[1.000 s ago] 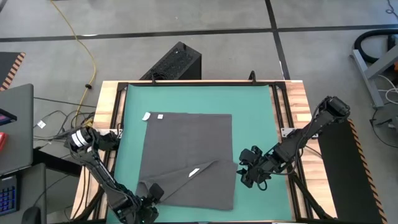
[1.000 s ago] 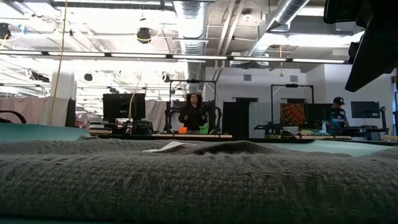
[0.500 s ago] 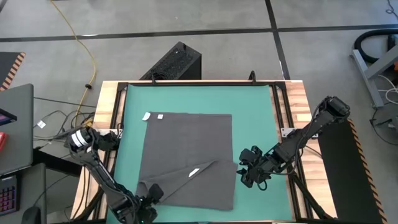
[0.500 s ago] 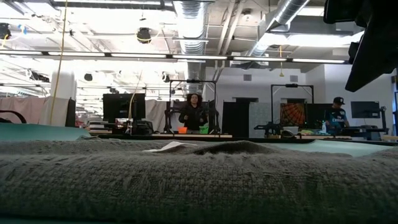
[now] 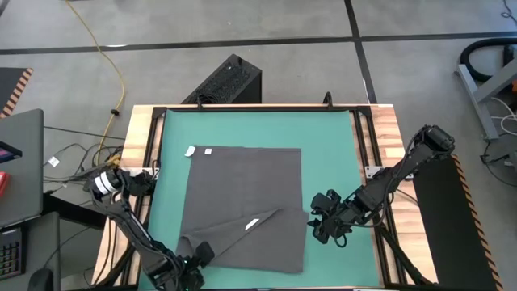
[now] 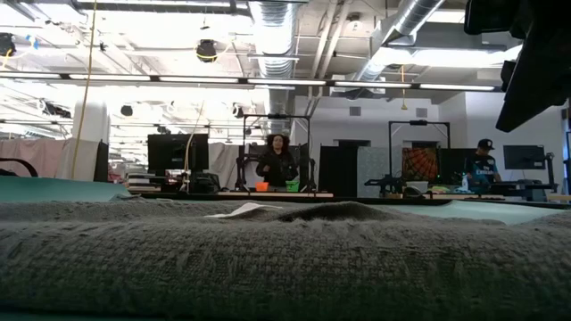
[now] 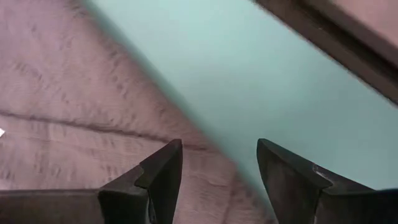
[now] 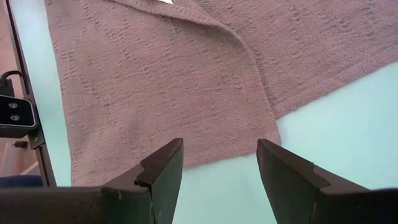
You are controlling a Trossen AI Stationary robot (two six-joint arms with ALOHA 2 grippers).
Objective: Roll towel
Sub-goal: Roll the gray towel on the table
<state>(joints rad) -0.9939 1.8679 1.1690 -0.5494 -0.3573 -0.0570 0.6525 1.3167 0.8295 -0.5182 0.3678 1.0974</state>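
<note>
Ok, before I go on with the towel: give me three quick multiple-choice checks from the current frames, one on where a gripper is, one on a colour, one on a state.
1. Where is the left gripper?
A. at the towel's near-left corner
B. over the mat's far edge
C. off the table

2. What colour is the mat under the towel?
A. red
B. green
C. white

3. How does the towel lie?
A. rolled into a tight tube
B. spread out, with a fold near the front
C. hanging off the table

Answers: 1 A, the high view shows it at that corner, the right gripper at the towel's right edge; 2 B, green shows all round the cloth; 3 B, it lies spread with one fold crossing it.
</note>
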